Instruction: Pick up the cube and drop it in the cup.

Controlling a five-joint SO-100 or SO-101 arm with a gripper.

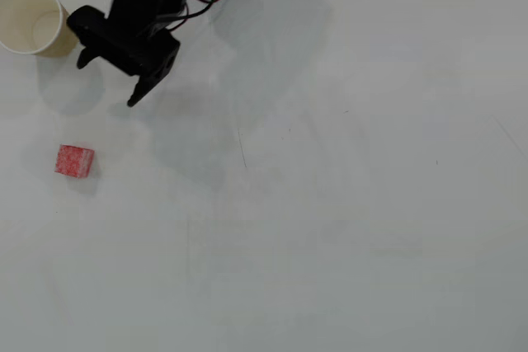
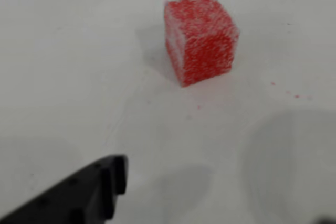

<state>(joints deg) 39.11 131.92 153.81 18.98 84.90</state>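
- Resting alone on the white tabletop [image 1: 346, 228], halfway down at the left of the overhead view: red speckled cube [image 1: 75, 161], untouched.
- Standing upright at the top left corner, well apart from the cube: cream paper cup [image 1: 33, 18].
- Hovering just right of the cup: black tool [image 1: 106, 80], tips spread apart, clamped on nothing.
- Showing large in the wrist view: cube [image 2: 201, 39], one black finger [image 2: 105, 182] at the lower left.

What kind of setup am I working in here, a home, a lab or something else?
Probably a bare hobby or lab test bench, though nothing settles it. A plain white tabletop holds only a red cube and a paper cup, with the black gripper above them. No household clutter shows.
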